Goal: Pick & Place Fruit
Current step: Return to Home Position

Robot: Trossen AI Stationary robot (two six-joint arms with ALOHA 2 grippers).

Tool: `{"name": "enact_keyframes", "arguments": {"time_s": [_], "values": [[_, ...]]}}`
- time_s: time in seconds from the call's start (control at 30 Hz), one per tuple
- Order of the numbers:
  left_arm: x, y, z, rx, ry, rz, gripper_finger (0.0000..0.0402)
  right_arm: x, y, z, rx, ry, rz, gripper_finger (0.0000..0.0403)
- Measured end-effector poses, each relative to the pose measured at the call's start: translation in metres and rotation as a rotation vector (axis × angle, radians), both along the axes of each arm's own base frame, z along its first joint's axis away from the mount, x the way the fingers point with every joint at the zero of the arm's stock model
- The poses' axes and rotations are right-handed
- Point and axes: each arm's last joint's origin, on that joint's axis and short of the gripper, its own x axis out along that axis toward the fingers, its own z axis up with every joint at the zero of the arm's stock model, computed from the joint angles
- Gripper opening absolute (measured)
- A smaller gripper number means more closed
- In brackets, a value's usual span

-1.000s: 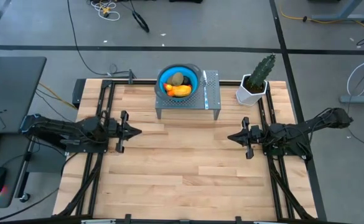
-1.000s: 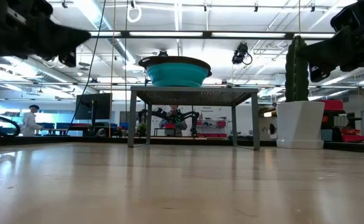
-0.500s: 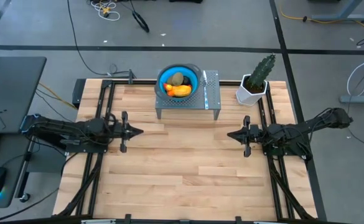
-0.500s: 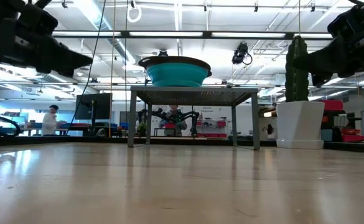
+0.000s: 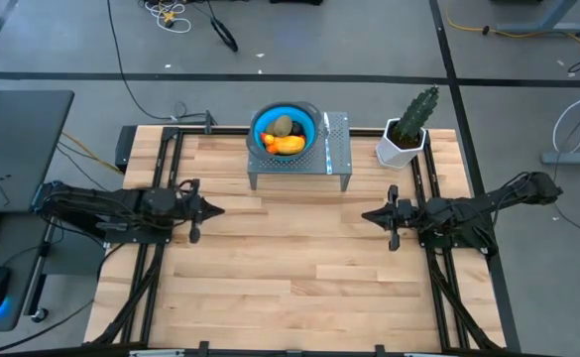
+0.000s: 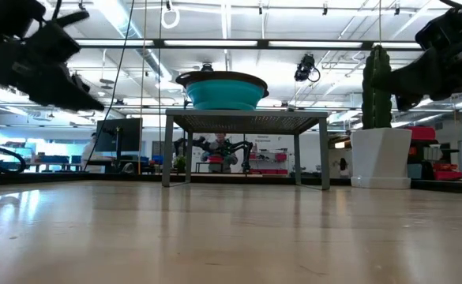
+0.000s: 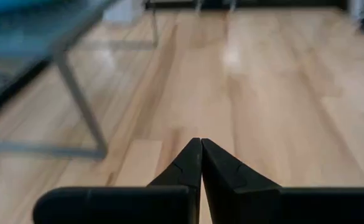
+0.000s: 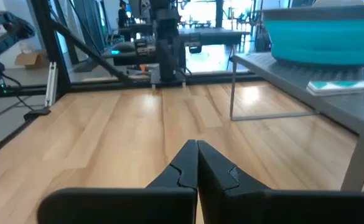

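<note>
Beyond both claws, midway between them and toward the far edge: round bright-blue plastic bowl [image 5: 258, 119] on a low grey perforated-metal shelf [image 5: 339, 149], raised clear of the pale wooden plank table [image 5: 290, 288]. Inside the bowl, gathered as the job asks: yellow-orange oblong fruit [image 5: 290, 145], olive-brown oval fruit [image 5: 284, 125], tiny orange-red balls [image 5: 270, 142] beside them; dark purple ball too hard to make out. Just beside the bowl, on the shelf's side nearer the right claw: slim white-and-blue stick tool [image 5: 326, 134], kept apart from the fruit. Farther out past the right claw: green cactus in an angular white pot [image 5: 401, 147], out of the working lane.

Left gripper [image 5: 216, 209] hovering above the boards, fingers pressed tip to tip, holding nothing, well apart from shelf and fruit. Right gripper [image 5: 367, 217] mirrored opposite, likewise closed tight and empty, tip facing the left one across the wood.

Likely a resting pose: no fruit seen on the boards to fetch, so both arms parked low at their own sides, clear of the shelf to avoid a knock.
</note>
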Motion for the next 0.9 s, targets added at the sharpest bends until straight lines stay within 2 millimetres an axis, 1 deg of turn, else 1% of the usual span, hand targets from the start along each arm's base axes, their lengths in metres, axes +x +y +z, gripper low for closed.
{"name": "enact_keyframes", "arguments": {"time_s": [0.07, 0.17, 0.37, 0.43, 0.53, 0.63, 0.77, 0.9], "values": [[-0.001, 0.000, -0.004, -0.010, 0.030, 0.016, 0.0012, 0.000, 0.000, -0.003, 0.004, 0.026, -0.002, 0.0002], [-0.001, 0.000, -0.002, -0.021, 0.006, -0.004, 0.0005, -0.001, -0.001, -0.007, 0.049, 0.070, -0.010, 0.0002], [0.001, 0.000, 0.010, 0.011, -0.121, -0.009, 0.0013, -0.001, -0.001, -0.008, 0.060, 0.079, -0.012, 0.0002], [0.002, 0.000, 0.006, 0.005, -0.165, -0.012, 0.0010, -0.001, -0.001, -0.008, 0.055, 0.075, -0.011, 0.0002], [0.002, 0.000, -0.014, -0.020, -0.208, -0.008, 0.0005, -0.001, -0.001, -0.007, 0.056, 0.070, -0.011, 0.0002], [0.002, -0.001, -0.013, -0.030, -0.221, -0.027, 0.0009, -0.001, -0.001, -0.007, 0.056, 0.070, -0.011, 0.0002], [0.000, -0.001, -0.011, 0.002, -0.241, -0.051, 0.0011, -0.001, 0.000, -0.008, 0.055, 0.073, -0.010, 0.0002], [-0.001, 0.000, -0.010, 0.022, -0.250, -0.001, 0.0007, -0.001, -0.001, -0.008, 0.054, 0.078, -0.011, 0.0002]]}}
